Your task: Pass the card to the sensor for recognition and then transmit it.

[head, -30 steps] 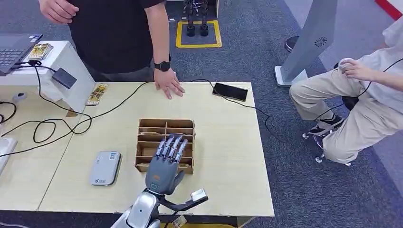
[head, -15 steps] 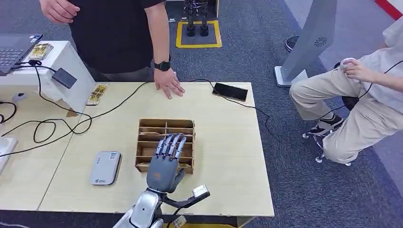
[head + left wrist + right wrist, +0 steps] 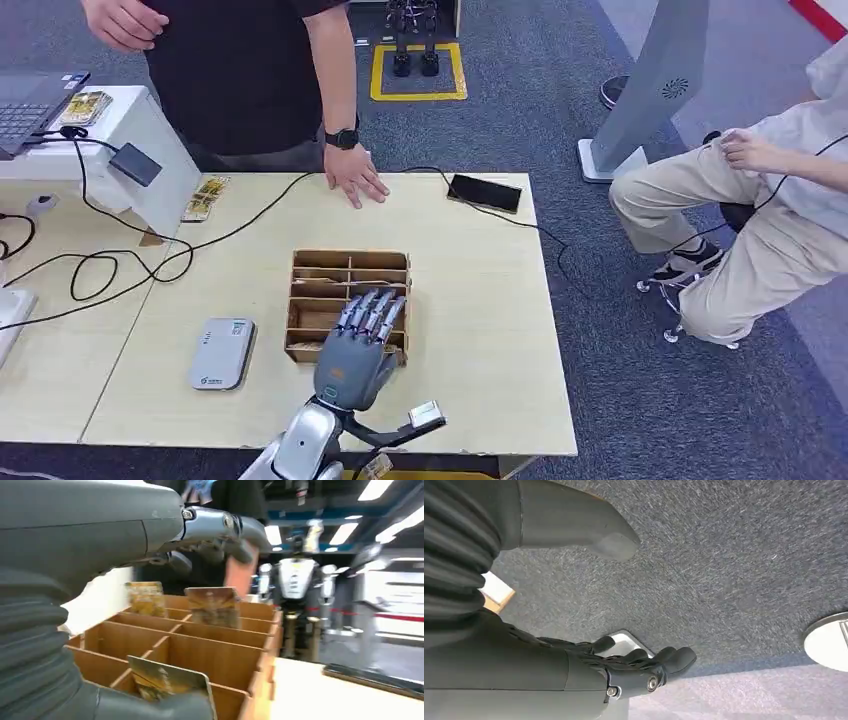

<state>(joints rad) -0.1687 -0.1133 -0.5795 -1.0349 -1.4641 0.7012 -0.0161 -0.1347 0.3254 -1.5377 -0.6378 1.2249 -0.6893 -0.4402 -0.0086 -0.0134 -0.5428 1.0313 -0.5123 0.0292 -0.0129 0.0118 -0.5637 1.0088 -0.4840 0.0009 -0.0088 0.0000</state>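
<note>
My left hand [image 3: 355, 355] hangs over the near side of the wooden card rack [image 3: 348, 262], fingers stretched forward and slightly apart, holding nothing. From my left wrist, the rack's thin plywood dividers form rows of open slots, and cards stand upright in them. The nearest card [image 3: 167, 679] sits in a front slot just beside my thumb; it is thin, with a pale edge and a dark, yellowish printed face, tilted a little. Two more cards [image 3: 214, 605] stand in slots farther back, brownish and blurred, so I cannot read their print. The grey sensor [image 3: 222, 352], a flat rounded box with a small label, lies on the table [image 3: 480, 290] to the left of the rack, apart from it. My right hand [image 3: 624, 665] hangs above grey carpet, its dark fingers wide open with nothing between them. A person's hand [image 3: 355, 180] rests on the table's far edge, near a black phone [image 3: 485, 192].
</note>
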